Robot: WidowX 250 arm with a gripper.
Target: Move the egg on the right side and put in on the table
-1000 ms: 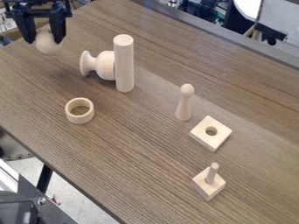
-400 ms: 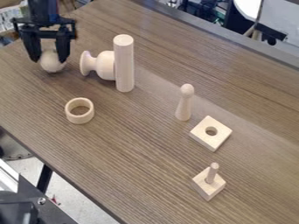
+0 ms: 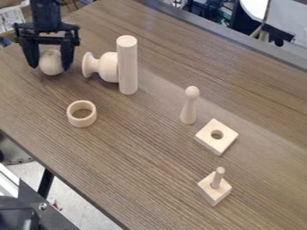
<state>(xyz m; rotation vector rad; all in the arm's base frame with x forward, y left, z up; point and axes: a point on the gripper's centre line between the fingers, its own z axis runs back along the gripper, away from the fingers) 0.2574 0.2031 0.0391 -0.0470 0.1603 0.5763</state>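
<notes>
Nearest, lower left: black gear (image 3: 18, 215) with a round bolt head (image 3: 42, 206) on it, below the table (image 3: 138, 157) edge. Pale floor (image 3: 81, 204) and a black table leg (image 3: 46, 183) just past it.

On the table, near end: peg block (image 3: 212, 194), small square base, short peg pointing up. Next out, flat square block (image 3: 225, 140) with a round hole through it, lying flat, apart from the peg block.

Ring (image 3: 83, 122) is over on the left, open side up, wood grain visible through it. Pawn (image 3: 189, 112) is upright, ball on top, near the square block, just up and left of it, not touching.

Farther out, cylinder (image 3: 127, 67) stands upright. Vase (image 3: 108, 67) is on its side beside it, flared end to the left, other end hidden behind the cylinder. Can't tell if those two touch.

Egg (image 3: 51, 65) is at the upper left, left of the vase's flared end, looks to be down on the table. Gripper (image 3: 50, 68) is right over it, pointing down, fingers spread wide, one each side of the egg. No grip on it that I can see.

Arm (image 3: 46, 12) comes in from the top edge above that. Behind: printed paper (image 3: 10, 19) far left, white panel (image 3: 289, 20) and dark clutter (image 3: 207, 12) far right.
</notes>
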